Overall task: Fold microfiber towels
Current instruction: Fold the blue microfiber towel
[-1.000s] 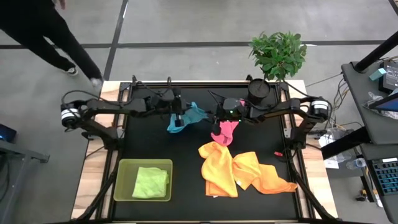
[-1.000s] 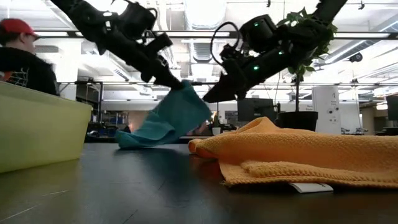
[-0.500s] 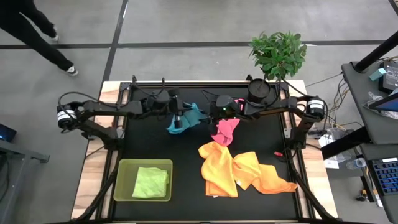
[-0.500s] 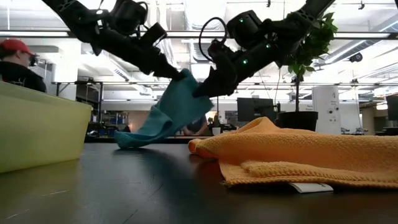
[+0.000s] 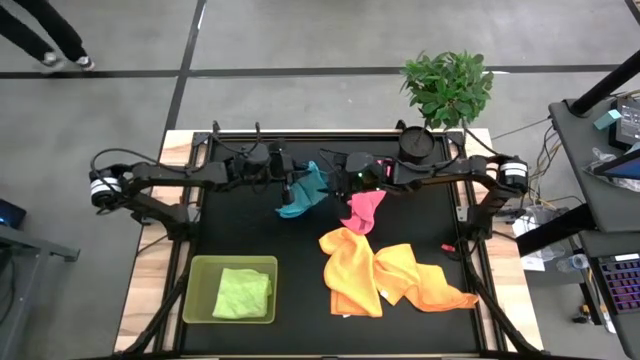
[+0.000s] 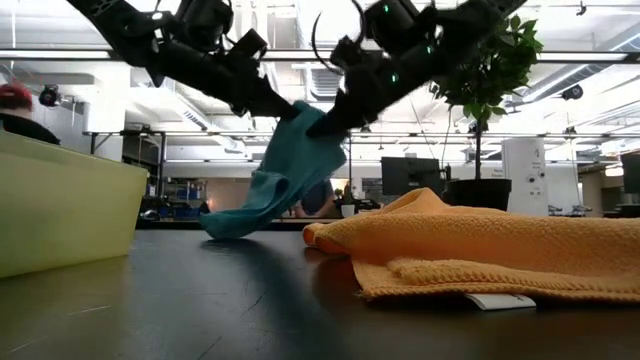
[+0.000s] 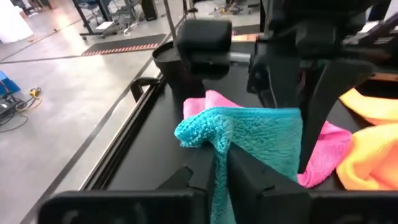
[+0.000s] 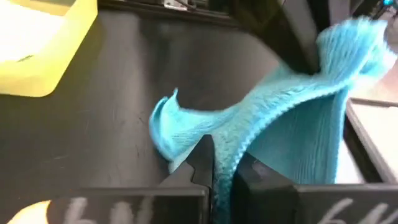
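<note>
The light blue towel [image 5: 304,193] hangs lifted at the far middle of the table [image 5: 250,235], pinched along its top edge by both grippers. The left gripper [image 5: 288,183] and the right gripper [image 5: 326,178] each have their jaws clenched on it. The low view shows what the high view cannot: its lower corner trails down to touch the table. From above, the pink towel [image 5: 362,209] lies just beside it, with the orange towels [image 5: 385,272] nearer the front. A lime green towel [image 5: 241,292] sits in the tray [image 5: 196,290] at front left. The left wrist view shows pink behind the blue cloth.
</note>
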